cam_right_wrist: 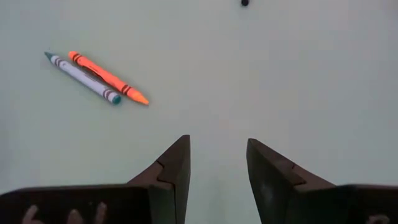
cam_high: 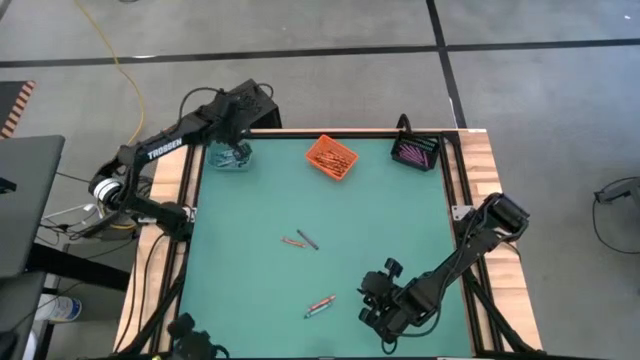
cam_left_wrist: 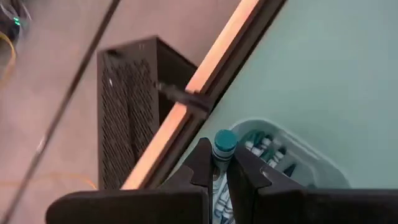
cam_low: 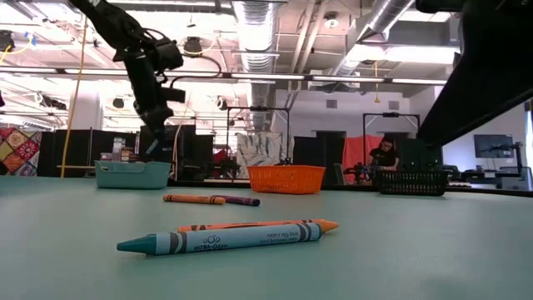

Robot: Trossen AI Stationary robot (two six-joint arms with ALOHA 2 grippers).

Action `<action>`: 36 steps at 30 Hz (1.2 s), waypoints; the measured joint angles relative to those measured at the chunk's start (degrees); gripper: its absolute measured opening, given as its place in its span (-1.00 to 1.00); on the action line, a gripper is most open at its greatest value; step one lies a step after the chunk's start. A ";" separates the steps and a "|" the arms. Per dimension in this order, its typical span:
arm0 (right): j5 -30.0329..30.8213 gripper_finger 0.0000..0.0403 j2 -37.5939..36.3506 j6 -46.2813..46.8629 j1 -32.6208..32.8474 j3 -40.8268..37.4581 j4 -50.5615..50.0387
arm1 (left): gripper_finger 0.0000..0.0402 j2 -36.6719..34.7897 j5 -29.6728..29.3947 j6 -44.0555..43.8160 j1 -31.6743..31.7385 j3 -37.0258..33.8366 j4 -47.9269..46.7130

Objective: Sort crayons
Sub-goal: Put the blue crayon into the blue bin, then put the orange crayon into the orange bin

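Two crayon pairs loose on mat, bins at far edge.
Near: my right gripper [cam_right_wrist: 216, 163] empty, fingers apart, beside teal+orange pair [cam_right_wrist: 93, 78]. Mid: 2nd pair [cam_high: 299, 240]. Far: orange bin [cam_high: 331, 156], black bin [cam_high: 416, 151]; my left gripper [cam_left_wrist: 219, 171] pinches teal crayon [cam_left_wrist: 224, 144] over teal bin [cam_left_wrist: 298, 155].

My surface [cam_high: 380, 230] is a teal-green mat framed by pale wooden rails [cam_high: 485, 170]. Along its far edge three small bins stand well apart: a teal bin [cam_high: 231, 157] at the far left corner, an orange mesh bin [cam_high: 331, 156] near the middle, sitting askew, and a black mesh bin [cam_high: 416, 151] at the far right corner. A yellow cable [cam_high: 118, 65] snakes over the grey floor [cam_high: 540, 90] beyond my left side, and a dark perforated box [cam_left_wrist: 127, 112] stands just outside the rail. Across the room a person [cam_low: 386, 155] sits behind the black bin, under silver ceiling ducts [cam_low: 260, 21].
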 joint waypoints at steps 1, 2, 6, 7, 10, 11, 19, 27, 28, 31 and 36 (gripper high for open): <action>0.00 -0.27 0.00 -0.02 0.09 0.00 0.14 | -0.97 0.37 0.04 -0.83 0.55 0.09 -0.62; 0.01 -0.27 0.00 -0.02 0.22 0.00 0.17 | -0.97 0.67 -0.07 -1.35 0.97 0.09 -1.73; 0.02 -0.27 0.00 -0.73 0.24 0.00 0.08 | -0.96 2.20 -1.05 -2.50 2.25 0.08 -4.38; 0.02 -0.27 0.00 -0.96 0.26 0.00 0.08 | -0.96 2.62 -1.18 -2.63 2.33 0.07 -5.14; 0.02 -0.27 0.00 -1.39 0.22 0.00 -0.03 | -0.96 4.40 -1.31 -2.29 2.28 0.07 -7.15; 0.02 -0.27 0.00 -1.48 0.22 0.00 0.00 | -0.96 5.07 -1.28 -1.65 2.25 0.07 -7.93; 0.02 -0.27 0.00 -1.68 0.23 0.00 -0.05 | -0.79 9.26 -2.61 -2.41 1.86 0.07 -11.56; 0.00 -0.27 0.00 -1.68 -0.13 0.00 -0.05 | -0.50 9.45 -3.55 -5.19 -0.22 0.07 -11.76; 0.00 -0.27 0.00 -1.68 -0.15 0.00 0.01 | -0.48 9.45 -4.17 -5.48 -0.63 0.07 -11.86; 0.00 -0.27 0.00 -1.68 -0.20 0.00 0.17 | -0.46 9.08 -5.24 -6.30 -2.03 0.07 -12.90; 0.00 -0.27 0.00 -1.68 -0.17 0.00 0.30 | -0.46 7.37 -5.22 -7.21 -5.20 0.85 -14.69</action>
